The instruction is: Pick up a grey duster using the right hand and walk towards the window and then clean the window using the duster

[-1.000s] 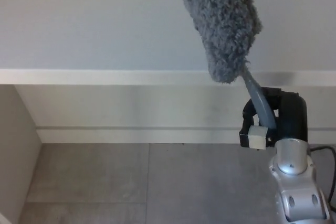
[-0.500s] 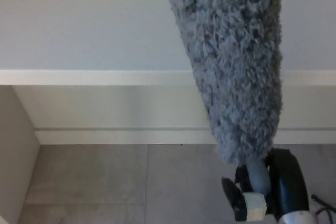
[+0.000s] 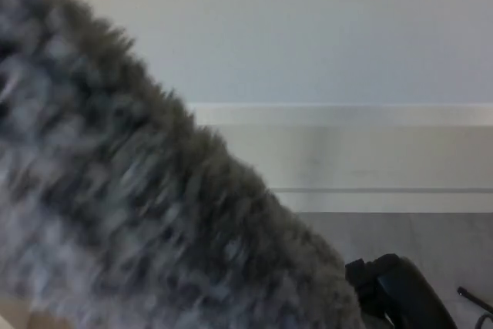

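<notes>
Blurred grey duster (image 3: 131,213) fills view, hides right hand (image 3: 400,294) partly.

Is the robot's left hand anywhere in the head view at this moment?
No; only the blurred grey duster fills the left and the right hand shows at the bottom right.

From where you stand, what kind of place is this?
Probably an indoor room, close to a window. A white sill runs across under the pale pane, with grey floor tiles below. The blurred duster hides the left half.
</notes>
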Controlling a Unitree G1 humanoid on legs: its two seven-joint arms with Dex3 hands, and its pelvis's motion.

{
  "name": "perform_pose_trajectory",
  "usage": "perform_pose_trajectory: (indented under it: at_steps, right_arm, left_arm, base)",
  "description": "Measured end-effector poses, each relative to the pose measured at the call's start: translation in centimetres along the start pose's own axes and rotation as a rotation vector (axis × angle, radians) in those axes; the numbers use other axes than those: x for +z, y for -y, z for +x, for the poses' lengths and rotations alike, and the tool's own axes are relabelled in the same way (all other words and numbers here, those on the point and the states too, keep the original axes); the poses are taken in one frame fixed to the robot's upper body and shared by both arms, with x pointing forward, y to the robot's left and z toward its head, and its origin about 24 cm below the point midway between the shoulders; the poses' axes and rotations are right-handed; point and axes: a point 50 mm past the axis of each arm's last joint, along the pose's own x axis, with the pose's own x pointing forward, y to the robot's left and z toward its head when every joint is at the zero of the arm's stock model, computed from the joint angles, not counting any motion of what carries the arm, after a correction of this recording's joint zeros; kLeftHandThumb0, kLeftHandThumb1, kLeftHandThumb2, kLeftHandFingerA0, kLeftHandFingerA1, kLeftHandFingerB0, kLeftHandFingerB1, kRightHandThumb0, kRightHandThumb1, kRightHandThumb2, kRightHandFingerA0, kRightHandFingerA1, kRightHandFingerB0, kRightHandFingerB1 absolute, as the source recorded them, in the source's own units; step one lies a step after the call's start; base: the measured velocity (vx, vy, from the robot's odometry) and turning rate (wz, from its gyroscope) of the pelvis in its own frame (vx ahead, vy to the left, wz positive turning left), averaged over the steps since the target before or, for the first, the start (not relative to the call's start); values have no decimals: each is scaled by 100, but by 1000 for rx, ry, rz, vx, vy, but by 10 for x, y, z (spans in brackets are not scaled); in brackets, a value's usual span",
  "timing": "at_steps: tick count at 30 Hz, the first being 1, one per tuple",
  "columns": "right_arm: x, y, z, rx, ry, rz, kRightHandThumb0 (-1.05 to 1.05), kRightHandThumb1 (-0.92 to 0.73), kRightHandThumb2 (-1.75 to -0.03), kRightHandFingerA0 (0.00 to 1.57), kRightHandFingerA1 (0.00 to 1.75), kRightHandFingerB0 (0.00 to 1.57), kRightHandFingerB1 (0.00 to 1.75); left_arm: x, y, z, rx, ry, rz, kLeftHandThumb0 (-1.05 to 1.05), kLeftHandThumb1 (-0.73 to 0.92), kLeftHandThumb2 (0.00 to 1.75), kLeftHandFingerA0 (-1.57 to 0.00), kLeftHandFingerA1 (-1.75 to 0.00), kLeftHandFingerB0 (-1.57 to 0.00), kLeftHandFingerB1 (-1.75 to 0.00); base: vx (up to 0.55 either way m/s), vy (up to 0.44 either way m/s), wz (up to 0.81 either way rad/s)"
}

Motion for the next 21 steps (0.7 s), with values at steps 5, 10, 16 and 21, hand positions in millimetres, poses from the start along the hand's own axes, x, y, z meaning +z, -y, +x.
perform_pose_trajectory:
  at_steps: [5, 10, 16, 21]
  right_arm:
    - [7, 6, -9, 43, -37, -137, -20, 16, -125, 150, 118, 143, 107]
    - [4, 2, -16, 101, -99, -218, -25, 12, -119, 148, 117, 141, 105]
    - [-5, -12, -22, 165, -162, -221, -14, 13, -121, 146, 119, 138, 111]
    - [-6, -17, -20, 181, -174, -193, -4, 8, -123, 144, 117, 136, 110]
  left_arm:
    - [14, 2, 2, -14, 63, -15, 4, 65, 91, -90, -112, -78, -87]
    - [13, 3, 2, -26, 62, -24, 4, 64, 97, -96, -114, -80, -93]
    - [17, 8, 4, -49, 67, -50, 7, 58, 106, -98, -113, -82, -93]
    - [23, -2, 5, -26, 85, -63, 8, 61, 98, -94, -112, -82, -92]
  base:
    - [160, 63, 26]
    - [28, 41, 8]
    - [5, 329, 33]
    - [35, 258, 18]
